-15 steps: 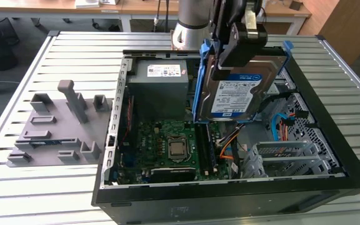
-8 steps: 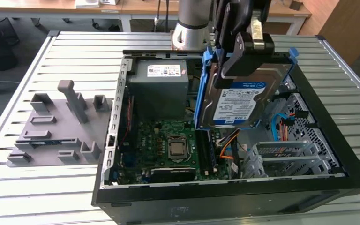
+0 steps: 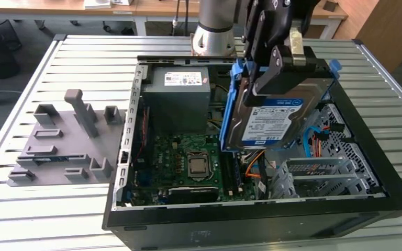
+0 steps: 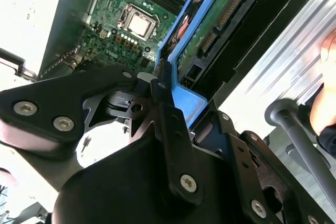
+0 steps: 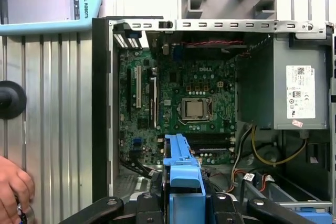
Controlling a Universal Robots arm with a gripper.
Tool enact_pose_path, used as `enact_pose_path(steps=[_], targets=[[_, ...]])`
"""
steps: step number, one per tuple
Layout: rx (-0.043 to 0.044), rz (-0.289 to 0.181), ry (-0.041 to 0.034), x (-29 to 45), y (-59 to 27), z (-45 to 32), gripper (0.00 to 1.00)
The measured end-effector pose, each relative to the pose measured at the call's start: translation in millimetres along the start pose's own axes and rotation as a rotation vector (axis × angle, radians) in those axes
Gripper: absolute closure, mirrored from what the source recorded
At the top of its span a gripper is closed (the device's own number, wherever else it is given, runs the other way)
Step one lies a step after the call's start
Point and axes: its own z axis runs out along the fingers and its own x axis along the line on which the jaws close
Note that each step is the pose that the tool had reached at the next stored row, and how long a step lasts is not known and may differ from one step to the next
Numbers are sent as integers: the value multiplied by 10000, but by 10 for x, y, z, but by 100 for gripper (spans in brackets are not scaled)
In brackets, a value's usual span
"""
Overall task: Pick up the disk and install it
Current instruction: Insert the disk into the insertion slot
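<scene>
The disk [image 3: 271,123] is a silver-grey hard drive with a white-and-blue label in a blue plastic bracket. It hangs tilted above the open computer case [image 3: 127,157], over the case's half on the exterior view's right. My gripper [image 3: 285,57] is shut on its upper end. In the first wrist view the bracket's blue tab [image 5: 181,171] sits between my black fingers [image 5: 144,205], above the motherboard. The second wrist view shows the disk's green circuit-board underside [image 4: 215,19] and the blue bracket [image 4: 184,103] clamped in my gripper [image 4: 168,98].
Inside the case are a grey power-supply box [image 3: 180,97], the motherboard [image 3: 190,157] and a grey metal cage [image 3: 326,172] below the disk. A grey fixture block [image 3: 61,141] stands on the slatted table at the exterior view's left. A person's hand [image 5: 13,187] rests beside the case.
</scene>
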Motion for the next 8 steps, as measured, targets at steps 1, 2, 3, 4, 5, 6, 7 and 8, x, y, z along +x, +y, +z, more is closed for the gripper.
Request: enact_pose_path(steps=[1, 2, 3, 4, 5, 6, 7, 8], targets=[[0, 0, 2, 1, -21, 0, 63], [0, 0, 1, 4, -39, 2, 63], [0, 0, 0, 8, -52, 4, 63], [0, 0, 1, 13, -62, 4, 63], [0, 0, 2, 23, -69, 5, 63], [0, 0, 1, 34, -74, 6, 63], [0, 0, 1, 47, -78, 8, 63], [0, 1, 1, 64, -81, 8, 63]])
